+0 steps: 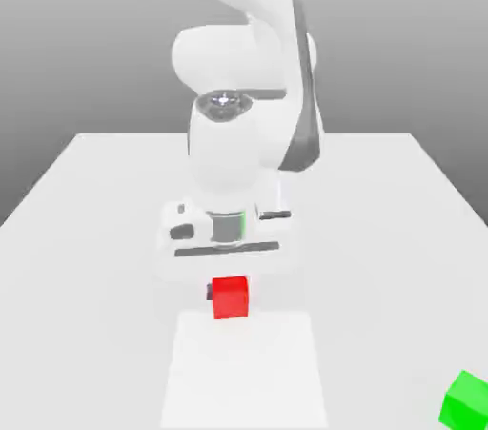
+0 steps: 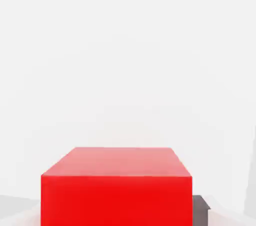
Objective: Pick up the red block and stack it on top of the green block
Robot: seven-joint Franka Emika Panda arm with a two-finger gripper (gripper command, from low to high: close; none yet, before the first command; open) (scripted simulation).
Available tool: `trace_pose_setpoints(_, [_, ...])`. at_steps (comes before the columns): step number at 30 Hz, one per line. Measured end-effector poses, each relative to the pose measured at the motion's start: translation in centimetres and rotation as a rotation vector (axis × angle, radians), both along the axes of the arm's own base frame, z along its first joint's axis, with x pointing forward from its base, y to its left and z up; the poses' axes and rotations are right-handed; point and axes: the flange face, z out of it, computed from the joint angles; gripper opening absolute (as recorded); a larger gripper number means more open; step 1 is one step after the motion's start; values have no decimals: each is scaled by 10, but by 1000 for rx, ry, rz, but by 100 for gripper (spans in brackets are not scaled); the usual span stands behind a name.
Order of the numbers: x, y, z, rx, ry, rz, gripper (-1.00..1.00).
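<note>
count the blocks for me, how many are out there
2: the red block sits right under the arm's hand; the green block lies on the table at the exterior view's lower right, well apart.

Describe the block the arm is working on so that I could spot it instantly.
On the white table, look just below the white robot arm's claw. There is the small matte red cube, unlike the bright green cube off at the exterior view's lower right.

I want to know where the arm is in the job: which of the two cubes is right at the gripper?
The red block, directly under the hand at the gripper. The green block sits apart, far toward the exterior view's lower right.
</note>
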Motion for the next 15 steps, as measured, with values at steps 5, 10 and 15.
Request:
trace_pose_setpoints(5, [34,30,22,12,-1,154,-100])
trace_pose_setpoints(10, [84,99,33,24,-1,431,-100])
trace_pose_setpoints(15, [125,167,42,25,-1,673,-100])
